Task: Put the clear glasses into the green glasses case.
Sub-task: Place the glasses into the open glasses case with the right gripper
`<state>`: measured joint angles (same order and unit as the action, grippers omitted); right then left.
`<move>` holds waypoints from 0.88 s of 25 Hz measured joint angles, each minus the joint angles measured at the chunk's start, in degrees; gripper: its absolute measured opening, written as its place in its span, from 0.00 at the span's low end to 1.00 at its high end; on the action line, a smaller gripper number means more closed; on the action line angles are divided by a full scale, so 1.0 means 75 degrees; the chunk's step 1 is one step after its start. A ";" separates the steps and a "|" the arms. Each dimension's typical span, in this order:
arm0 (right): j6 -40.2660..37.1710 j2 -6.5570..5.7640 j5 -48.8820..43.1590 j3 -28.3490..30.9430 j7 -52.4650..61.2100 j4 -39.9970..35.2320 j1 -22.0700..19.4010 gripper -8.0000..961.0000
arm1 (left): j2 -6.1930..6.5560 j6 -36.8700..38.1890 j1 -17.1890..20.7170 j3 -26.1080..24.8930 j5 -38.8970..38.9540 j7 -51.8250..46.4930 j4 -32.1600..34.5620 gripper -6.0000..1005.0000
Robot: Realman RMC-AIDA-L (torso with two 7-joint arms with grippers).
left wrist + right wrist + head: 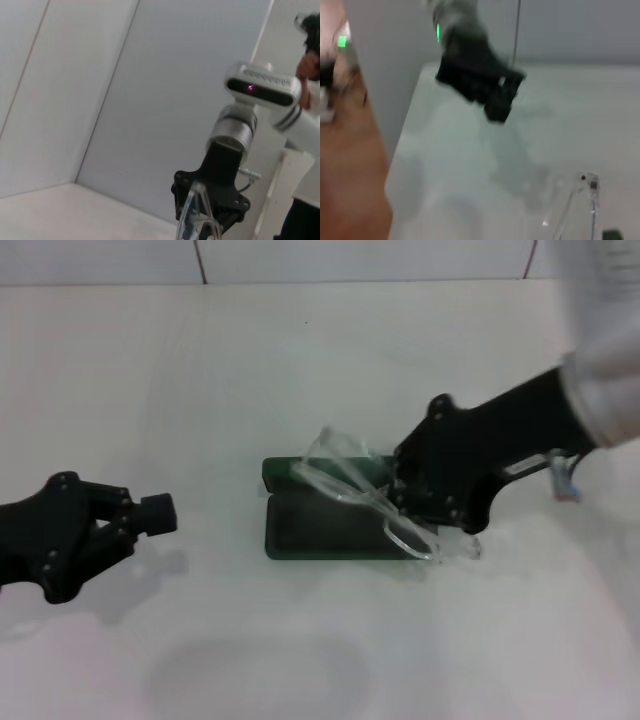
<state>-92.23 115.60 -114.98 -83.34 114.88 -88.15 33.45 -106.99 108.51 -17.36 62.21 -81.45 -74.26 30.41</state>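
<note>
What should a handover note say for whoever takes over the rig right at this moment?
Right gripper: shut on the clear glasses, holding them tilted over the open green glasses case mid-table.
Left gripper: idle, raised at the table's left side, holding nothing.
Done: case open, glasses picked up and brought over it.
Left: lower the glasses into the case and release; they are not yet lying inside.

Bright, washed-out light; soft shadows; right wrist view blurred.
</note>
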 joint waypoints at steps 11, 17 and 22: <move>0.0165 0.0072 -0.2189 -0.1693 0.1811 0.1810 0.2721 0.13 | -0.0121 -0.0013 0.0386 -0.0658 -0.0293 -0.0081 0.0353 0.05; 0.0690 0.0079 -0.2589 -0.2944 0.2450 0.2326 0.3399 0.13 | -0.0186 -0.0023 0.0413 -0.0671 -0.0305 -0.0053 0.0353 0.05; 0.1021 0.0079 -0.2828 -0.3637 0.2807 0.2349 0.3680 0.13 | -0.0189 -0.0041 0.0339 -0.0675 -0.0309 -0.0051 0.0352 0.05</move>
<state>-84.58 116.19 -136.19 -110.62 135.94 -70.53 61.04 -108.40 108.21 -14.82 57.15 -83.76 -74.64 33.05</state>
